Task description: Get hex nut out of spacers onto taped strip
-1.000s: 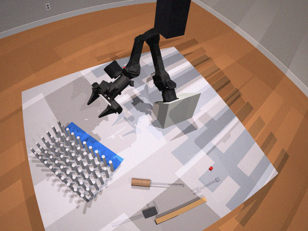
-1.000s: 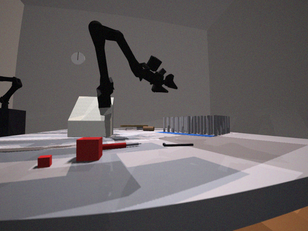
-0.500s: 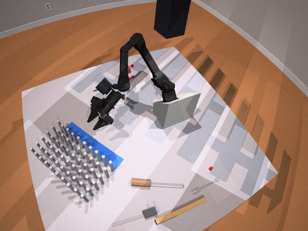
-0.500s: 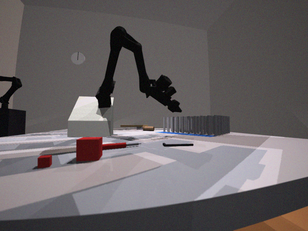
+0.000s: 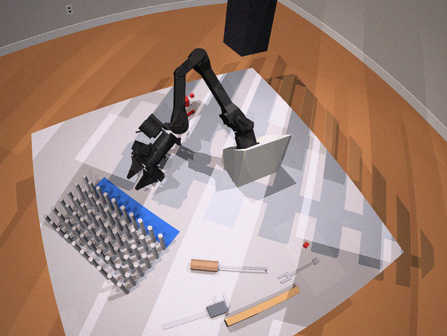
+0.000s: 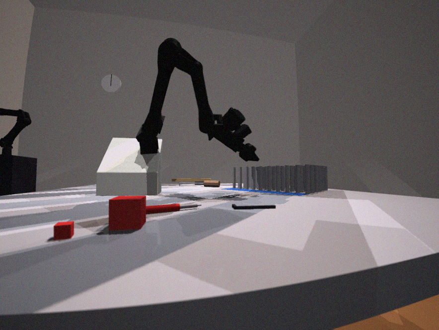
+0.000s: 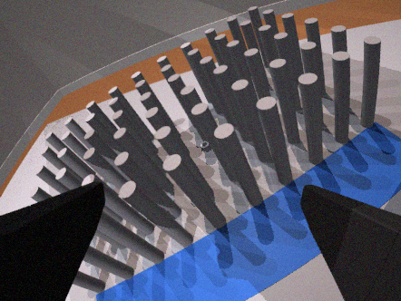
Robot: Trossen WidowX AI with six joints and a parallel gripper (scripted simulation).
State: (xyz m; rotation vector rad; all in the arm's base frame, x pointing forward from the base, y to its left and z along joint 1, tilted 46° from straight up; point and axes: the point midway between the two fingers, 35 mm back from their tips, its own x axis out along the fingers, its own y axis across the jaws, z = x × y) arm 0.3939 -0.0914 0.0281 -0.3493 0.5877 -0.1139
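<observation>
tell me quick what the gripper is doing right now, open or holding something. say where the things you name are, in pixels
Gripper (image 5: 131,183) (image 6: 258,159) (image 7: 204,194): wide open, holding nothing, near the blue strip (image 5: 144,211) (image 6: 262,191) (image 7: 200,258).

Upright metal posts (image 5: 104,231) (image 6: 280,177) (image 7: 268,136) crowd together, narrow gaps between them, blocking a wide hand from sinking in among them; above their tops the air is open; the low blue strip (image 5: 144,213) (image 6: 262,191) (image 7: 204,267) along their front is flat, and a hand could pass over it; the pale block (image 5: 260,162) (image 6: 122,183) under the arm's base bars the way behind.
</observation>
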